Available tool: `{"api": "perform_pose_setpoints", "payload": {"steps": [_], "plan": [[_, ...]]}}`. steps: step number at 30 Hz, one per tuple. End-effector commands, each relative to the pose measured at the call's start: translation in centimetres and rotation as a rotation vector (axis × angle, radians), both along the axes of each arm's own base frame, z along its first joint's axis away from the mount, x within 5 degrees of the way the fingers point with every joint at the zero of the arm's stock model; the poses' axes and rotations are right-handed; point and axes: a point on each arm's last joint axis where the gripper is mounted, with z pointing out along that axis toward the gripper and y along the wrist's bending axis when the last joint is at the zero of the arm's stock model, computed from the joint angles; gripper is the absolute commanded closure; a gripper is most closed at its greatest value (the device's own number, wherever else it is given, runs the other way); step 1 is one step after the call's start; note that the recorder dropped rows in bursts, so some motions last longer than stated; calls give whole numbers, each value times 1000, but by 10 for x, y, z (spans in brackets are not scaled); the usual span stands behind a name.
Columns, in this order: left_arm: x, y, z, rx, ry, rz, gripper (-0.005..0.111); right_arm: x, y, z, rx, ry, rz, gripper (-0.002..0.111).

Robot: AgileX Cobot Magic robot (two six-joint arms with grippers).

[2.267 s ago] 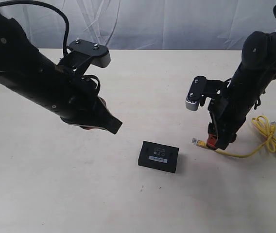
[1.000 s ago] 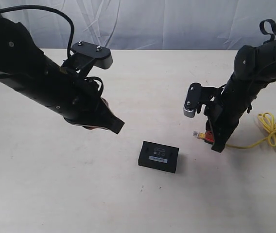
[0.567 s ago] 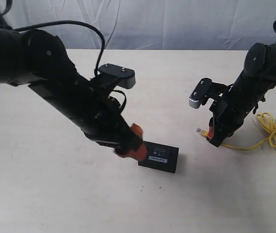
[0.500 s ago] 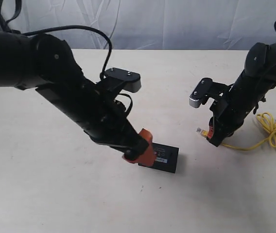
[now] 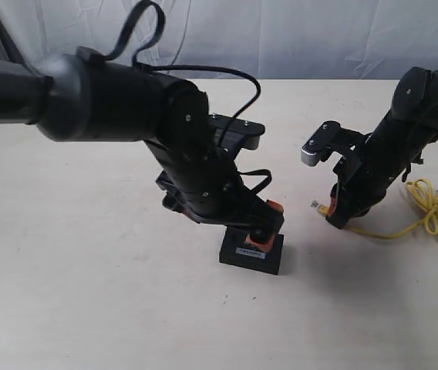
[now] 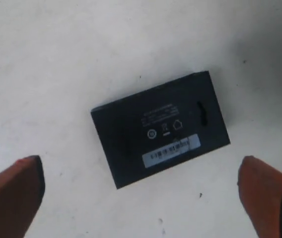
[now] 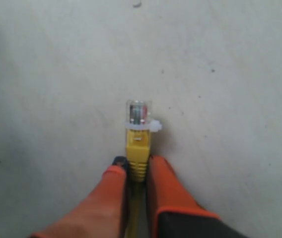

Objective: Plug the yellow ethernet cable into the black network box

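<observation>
The black network box [image 5: 244, 257] [image 6: 161, 128] lies flat on the pale table, its white label strip facing up. My left gripper [image 5: 259, 231] [image 6: 141, 198] hovers right over it, open wide; its orange fingertips [image 6: 12, 193] stand at either side of the box and touch nothing. To the right, my right gripper [image 5: 331, 213] [image 7: 137, 171] is shut on the yellow ethernet cable [image 5: 427, 208] [image 7: 138, 148] just behind its clear plug [image 7: 139, 113]. The plug [image 5: 315, 205] points left toward the box, a short gap away. The rest of the cable lies in a knotted loop at the far right.
A pale table [image 5: 111, 308] carries everything, with a white curtain [image 5: 281, 35] along its far edge. The bulky left arm [image 5: 126, 100] with its black cables spans the left half of the scene. The right arm [image 5: 419, 108] stands at the right edge.
My left arm has swung right and down over the black box, and its jaws have gone from shut to wide open. The right gripper has closed on the plug in nearly the same place.
</observation>
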Motion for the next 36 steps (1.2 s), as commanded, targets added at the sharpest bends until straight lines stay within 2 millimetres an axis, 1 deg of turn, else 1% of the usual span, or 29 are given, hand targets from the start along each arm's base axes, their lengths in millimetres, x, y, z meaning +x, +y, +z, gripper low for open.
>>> {"api": "perform_pose_setpoints", "payload": {"steps": [1,6,8,12,17,19,24,30,33,36], "plan": [[6,-16,-13,24,14,10,4,3,-1,-3,18,-10,-38,109],[13,-25,-25,40,52,21,4,3,0,-2,29,-9,-51,109],[15,-28,-27,48,63,20,4,3,0,-2,29,-11,-52,109],[18,-29,-33,55,54,35,4,4,0,-2,34,-11,-57,109],[20,-28,-46,88,57,30,4,4,1,-2,39,-15,-65,109],[21,-30,-50,86,65,54,4,4,1,-2,45,-14,-72,109],[21,-35,-49,85,56,41,4,4,1,-2,45,-16,-72,109],[25,-40,-37,87,45,18,4,5,1,-2,44,-18,-73,109],[25,-38,-35,131,42,-5,4,5,1,-2,44,-18,-73,109],[27,-29,-36,202,51,-25,4,5,1,-2,44,-18,-73,109]]}}
